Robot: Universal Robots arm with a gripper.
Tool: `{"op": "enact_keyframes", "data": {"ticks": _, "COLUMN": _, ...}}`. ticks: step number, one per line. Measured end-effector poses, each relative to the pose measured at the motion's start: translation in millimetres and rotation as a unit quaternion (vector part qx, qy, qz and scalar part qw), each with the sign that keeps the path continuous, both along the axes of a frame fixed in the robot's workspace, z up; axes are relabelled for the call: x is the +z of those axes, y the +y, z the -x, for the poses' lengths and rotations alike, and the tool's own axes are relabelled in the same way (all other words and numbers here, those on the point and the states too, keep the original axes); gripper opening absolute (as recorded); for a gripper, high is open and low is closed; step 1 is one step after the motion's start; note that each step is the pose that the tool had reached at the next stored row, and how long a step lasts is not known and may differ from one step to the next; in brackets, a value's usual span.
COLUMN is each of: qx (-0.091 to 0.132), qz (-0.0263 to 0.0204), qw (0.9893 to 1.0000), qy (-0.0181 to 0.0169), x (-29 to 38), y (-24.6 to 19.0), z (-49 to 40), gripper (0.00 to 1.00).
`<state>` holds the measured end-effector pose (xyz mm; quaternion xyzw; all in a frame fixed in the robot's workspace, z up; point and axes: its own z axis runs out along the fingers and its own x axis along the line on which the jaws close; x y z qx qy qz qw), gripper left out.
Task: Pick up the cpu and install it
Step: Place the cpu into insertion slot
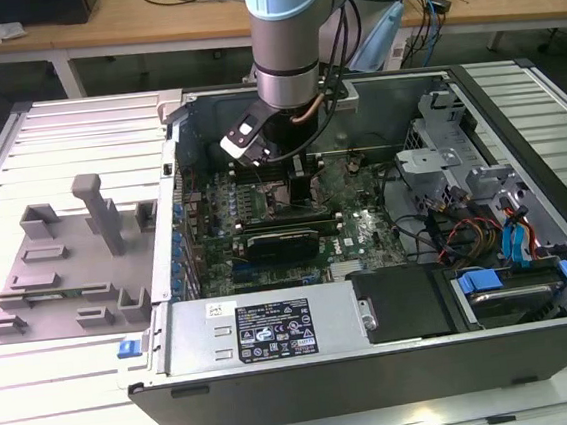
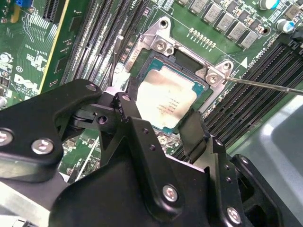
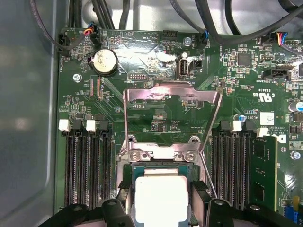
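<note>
Scene: an open computer case (image 1: 278,247) lies on its side with the arm reaching down into it; a grey fixture block (image 1: 67,263) sits right beside the case on the exterior view's left
Gripper: the gripper (image 1: 296,186) hangs low over the motherboard (image 1: 356,231), directly above the processor socket (image 2: 161,45)
Jaws: drawn in narrow, to the chip's own width; one black finger (image 2: 129,111) lies against one edge of the cpu and the other finger (image 2: 194,135) against the opposite edge; they look closed on it, though how hard they press cannot be told
Cpu: the cpu (image 2: 165,99) sits between the fingers, its bright metal top facing up, level with or just over the socket opening; whether it is fully seated cannot be told
Same from the first wrist view: the cpu (image 3: 161,198) shows as a pale square centred in the gripper (image 3: 161,201)
Socket hardware: the load plate (image 3: 170,92) stands swung open beyond the socket; the thin retention lever (image 2: 265,85) is released off to one side; memory slots (image 3: 90,165) flank both sides
Handling, as a judgement: light, stiff and flat; smooth metal lid, so likely slippery; contacts underneath fragile; best held by two opposite edges, kept level, as here
</note>
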<state>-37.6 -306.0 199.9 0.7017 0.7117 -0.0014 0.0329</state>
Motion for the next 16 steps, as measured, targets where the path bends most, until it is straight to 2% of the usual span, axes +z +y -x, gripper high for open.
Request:
{"op": "enact_keyframes", "data": {"ticks": 3, "qx": 0.0, "qz": 0.0003, "qw": 1.0, "qy": 0.0001, "x": 0.1, "y": -0.1, "z": 0.0, "gripper": 0.6}}
{"op": "enact_keyframes", "data": {"ticks": 4, "qx": 0.0, "qz": 0.0002, "qw": 1.0, "qy": 0.0001, "x": 0.1, "y": -0.1, "z": 0.0, "gripper": 0.53}}
{"op": "enact_keyframes", "data": {"ticks": 16, "qx": -0.007, "qz": 0.0, "qw": 1.0, "qy": 0.0001, "x": -0.9, "y": 0.0, "z": -0.1, "gripper": 0.53}}
